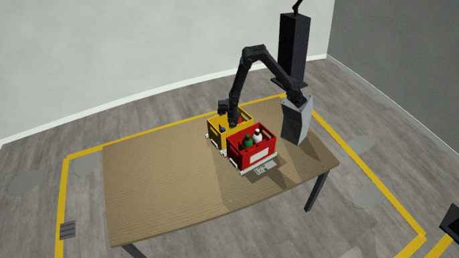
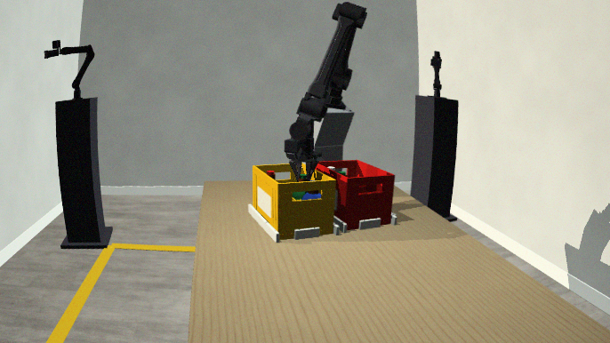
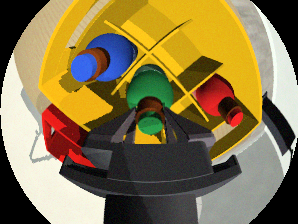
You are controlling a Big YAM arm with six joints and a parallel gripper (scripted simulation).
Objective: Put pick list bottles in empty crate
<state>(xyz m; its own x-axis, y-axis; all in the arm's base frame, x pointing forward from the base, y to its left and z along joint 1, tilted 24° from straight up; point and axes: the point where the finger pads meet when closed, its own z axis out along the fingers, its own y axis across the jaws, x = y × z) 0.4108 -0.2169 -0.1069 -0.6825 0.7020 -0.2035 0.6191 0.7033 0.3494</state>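
The yellow crate [image 1: 217, 140] [image 2: 307, 218] [image 3: 242, 55] holds a blue bottle [image 3: 112, 55] [image 1: 223, 129], a green bottle [image 3: 150, 91] and a red bottle [image 3: 214, 95] [image 2: 270, 173]. My gripper [image 3: 150, 110] [image 2: 305, 177] points down into this crate, shut on the green bottle at its brown neck, just under the green cap. The green bottle stands in its cell. The red crate [image 1: 245, 161] [image 2: 369, 209] stands beside the yellow one and holds a green-capped bottle [image 1: 247, 142] and a white bottle [image 1: 257, 136]. The pick list [image 1: 270, 165] lies beside the red crate; its lines are too small to read, though a green mark shows.
Thin dividers split the yellow crate around the bottles. White strips [image 1: 257, 164] [image 2: 307, 232] lie along the feet of both crates. The arm's grey pedestal [image 1: 294, 123] stands at the table's end, near the red crate.
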